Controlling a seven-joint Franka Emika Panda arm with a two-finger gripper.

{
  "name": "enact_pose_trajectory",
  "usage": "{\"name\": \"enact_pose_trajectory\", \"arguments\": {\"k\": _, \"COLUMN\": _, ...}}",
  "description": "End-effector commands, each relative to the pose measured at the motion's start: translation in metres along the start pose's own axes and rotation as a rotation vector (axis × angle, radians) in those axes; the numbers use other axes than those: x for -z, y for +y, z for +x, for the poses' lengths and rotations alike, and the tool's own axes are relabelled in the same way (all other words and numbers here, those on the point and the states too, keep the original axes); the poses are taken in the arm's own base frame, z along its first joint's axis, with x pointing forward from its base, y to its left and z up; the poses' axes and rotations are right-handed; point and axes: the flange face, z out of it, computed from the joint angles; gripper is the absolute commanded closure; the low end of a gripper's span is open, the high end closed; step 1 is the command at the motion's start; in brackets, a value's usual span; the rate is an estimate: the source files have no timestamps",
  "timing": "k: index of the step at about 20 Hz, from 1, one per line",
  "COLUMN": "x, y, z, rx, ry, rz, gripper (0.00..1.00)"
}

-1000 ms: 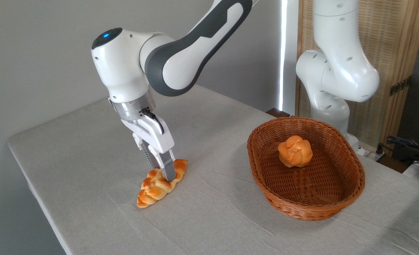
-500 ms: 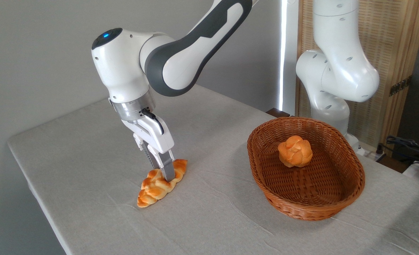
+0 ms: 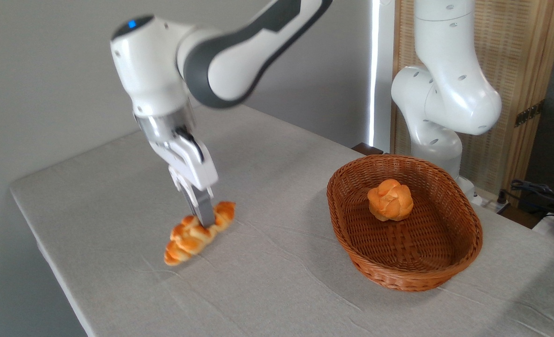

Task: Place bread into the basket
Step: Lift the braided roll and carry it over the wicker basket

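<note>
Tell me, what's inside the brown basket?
One small round knotted bun sits inside the basket, toward its far end. The rest of the woven bottom is bare. The near wall hides a strip of the floor.

No readable text, label, brand mark, number or sign shows anywhere in the view.
</note>
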Motion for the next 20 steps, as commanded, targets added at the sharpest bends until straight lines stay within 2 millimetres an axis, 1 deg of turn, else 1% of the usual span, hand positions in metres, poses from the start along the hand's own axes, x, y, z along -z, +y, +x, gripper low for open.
{"name": "enact_pose_trajectory", "arguments": {"k": 1, "x": 0.064, "y": -0.005, "z": -0.029, "rx": -0.052, "ry": 0.011, "rz": 0.012, "gripper": 1.00}}
{"name": "enact_pose_trajectory", "arguments": {"k": 2, "x": 0.081, "y": -0.001, "z": -0.041, "rx": -0.090, "ry": 0.011, "rz": 0.019, "gripper": 1.00}}
{"name": "enact_pose_trajectory", "arguments": {"k": 3, "x": 0.094, "y": 0.001, "z": -0.054, "rx": -0.147, "ry": 0.005, "rz": 0.020, "gripper": 1.00}}
{"name": "enact_pose_trajectory", "arguments": {"k": 5, "x": 0.116, "y": -0.001, "z": -0.091, "rx": -0.263, "ry": -0.022, "rz": -0.001, "gripper": 1.00}}
{"name": "enact_pose_trajectory", "arguments": {"k": 7, "x": 0.132, "y": -0.002, "z": -0.136, "rx": -0.381, "ry": -0.042, "rz": -0.047, "gripper": 1.00}}
{"name": "enact_pose_trajectory", "arguments": {"k": 9, "x": 0.141, "y": -0.003, "z": -0.184, "rx": -0.472, "ry": -0.024, "rz": -0.070, "gripper": 1.00}}
{"name": "enact_pose_trajectory", "arguments": {"k": 11, "x": 0.142, "y": -0.012, "z": -0.231, "rx": -0.512, "ry": 0.009, "rz": -0.076, "gripper": 0.98}}
{"name": "enact_pose_trajectory", "arguments": {"k": 13, "x": 0.125, "y": -0.020, "z": -0.267, "rx": -0.581, "ry": -0.026, "rz": -0.090, "gripper": 0.97}}
{"name": "enact_pose_trajectory", "arguments": {"k": 14, "x": 0.111, "y": -0.023, "z": -0.288, "rx": -0.603, "ry": -0.056, "rz": -0.103, "gripper": 0.97}}
{"name": "enact_pose_trajectory", "arguments": {"k": 16, "x": 0.089, "y": -0.022, "z": -0.318, "rx": -0.621, "ry": -0.053, "rz": -0.133, "gripper": 0.96}}
{"name": "enact_pose_trajectory", "arguments": {"k": 17, "x": 0.080, "y": -0.022, "z": -0.332, "rx": -0.608, "ry": -0.033, "rz": -0.153, "gripper": 0.96}}
{"name": "enact_pose_trajectory", "arguments": {"k": 20, "x": 0.052, "y": -0.026, "z": -0.350, "rx": -0.595, "ry": -0.017, "rz": -0.207, "gripper": 0.96}}
